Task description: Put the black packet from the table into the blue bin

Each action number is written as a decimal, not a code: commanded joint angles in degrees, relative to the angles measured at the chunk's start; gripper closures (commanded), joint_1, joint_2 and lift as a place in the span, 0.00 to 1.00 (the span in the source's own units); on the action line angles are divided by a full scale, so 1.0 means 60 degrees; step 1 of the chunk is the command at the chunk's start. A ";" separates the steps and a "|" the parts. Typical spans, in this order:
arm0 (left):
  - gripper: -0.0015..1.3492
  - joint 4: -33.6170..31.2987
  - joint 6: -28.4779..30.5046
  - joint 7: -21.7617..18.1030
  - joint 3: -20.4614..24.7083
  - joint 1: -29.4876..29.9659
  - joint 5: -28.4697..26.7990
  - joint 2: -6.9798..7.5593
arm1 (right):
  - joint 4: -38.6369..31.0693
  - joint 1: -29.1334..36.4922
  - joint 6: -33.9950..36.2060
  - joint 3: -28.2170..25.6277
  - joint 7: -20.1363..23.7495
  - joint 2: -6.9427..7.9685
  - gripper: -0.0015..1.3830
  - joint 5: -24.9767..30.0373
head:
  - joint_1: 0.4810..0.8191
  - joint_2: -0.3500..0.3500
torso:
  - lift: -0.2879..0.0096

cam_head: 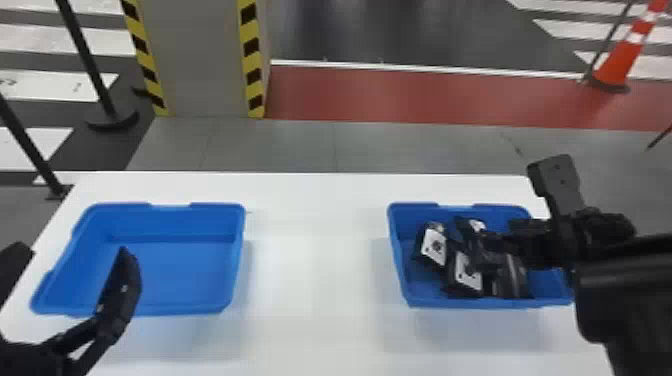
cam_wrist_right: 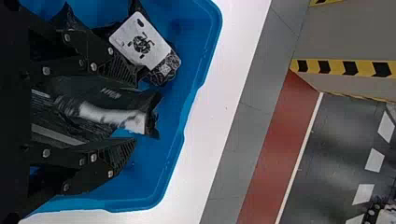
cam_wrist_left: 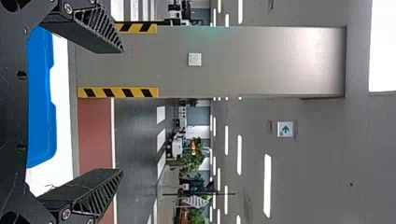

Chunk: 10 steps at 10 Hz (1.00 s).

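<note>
My right gripper (cam_head: 492, 246) is low over the right blue bin (cam_head: 417, 297), among the black packets. In the right wrist view, my right gripper (cam_wrist_right: 133, 112) stands partly open, one finger on each side of a black packet (cam_wrist_right: 100, 100) with a silvery shine; a sliver of blue separates it from one finger. Beside it in the bin (cam_wrist_right: 194, 93) lies a packet with a white label (cam_wrist_right: 142, 42). The head view also has labelled packets (cam_head: 434, 246) left of the gripper. My left gripper (cam_head: 65, 275) is parked at the left; in its wrist view, the left gripper (cam_wrist_left: 122, 111) is open.
A second blue bin (cam_head: 172, 270) with nothing in it stands on the left of the white table (cam_head: 315, 280), partly behind a left finger. Beyond the table are a striped pillar (cam_head: 200, 60), black posts at the left and an orange cone (cam_head: 620, 60) at the right.
</note>
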 commanded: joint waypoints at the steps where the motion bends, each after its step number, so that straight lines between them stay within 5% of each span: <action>1: 0.09 -0.0001 -0.0015 0.0000 0.0019 0.0043 0.0036 0.0000 | -0.0255 0.0606 -0.1093 -0.0596 -0.0204 0.0107 0.05 -0.0773 | 0.63 0.37 | 0.60; 4: 0.09 -0.0001 -0.0132 0.0000 0.0019 0.0066 0.0036 0.0000 | -0.2786 0.3278 -0.4539 -0.1700 -0.1801 0.0693 0.09 -0.3058 | 0.63 0.37 | 0.60; 10: 0.08 -0.0001 -0.0132 0.0000 0.0019 0.0019 0.0017 -0.0014 | -0.3958 0.7262 -0.9906 -0.1662 -0.2387 0.1440 0.09 -0.5572 | 0.63 0.53 | 0.60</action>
